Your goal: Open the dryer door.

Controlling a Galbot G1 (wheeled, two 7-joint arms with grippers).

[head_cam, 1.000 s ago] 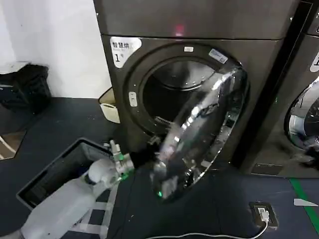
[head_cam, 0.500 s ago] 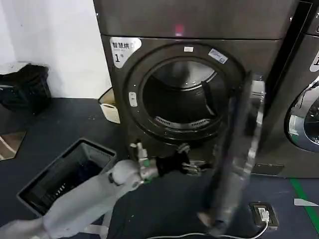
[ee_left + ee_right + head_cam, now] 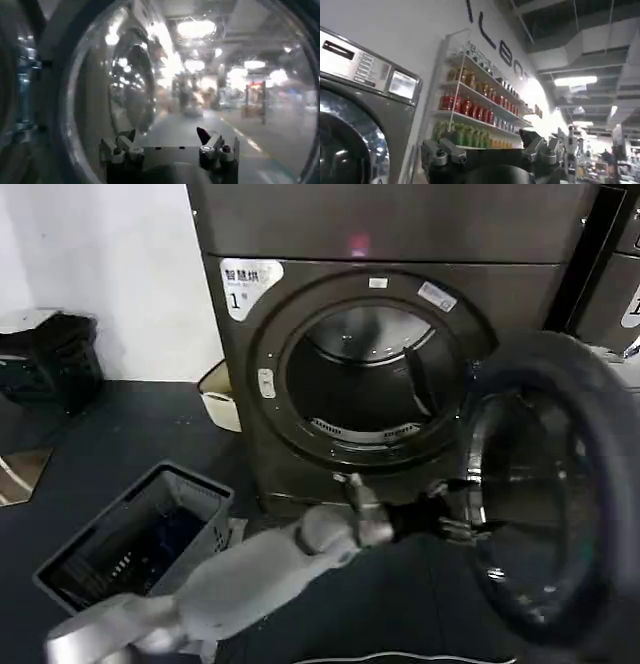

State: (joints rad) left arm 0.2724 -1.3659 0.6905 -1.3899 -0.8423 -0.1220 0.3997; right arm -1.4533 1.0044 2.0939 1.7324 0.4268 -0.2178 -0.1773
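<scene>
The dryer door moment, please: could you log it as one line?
dryer door: swung wide, drum exposed | left claw: open, at door's inner rim | right claw: open, raised beside neighbouring machine, idle

Laundromat, numbered dryers (image 3: 400, 244), detergent shelves (image 3: 475, 107)

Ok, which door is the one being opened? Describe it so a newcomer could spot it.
Find the dark grey dryer with the white "1" sticker. Its dryer door hangs swung wide to the right of the drum opening, grey inner side showing, with the left gripper at its rim.
</scene>
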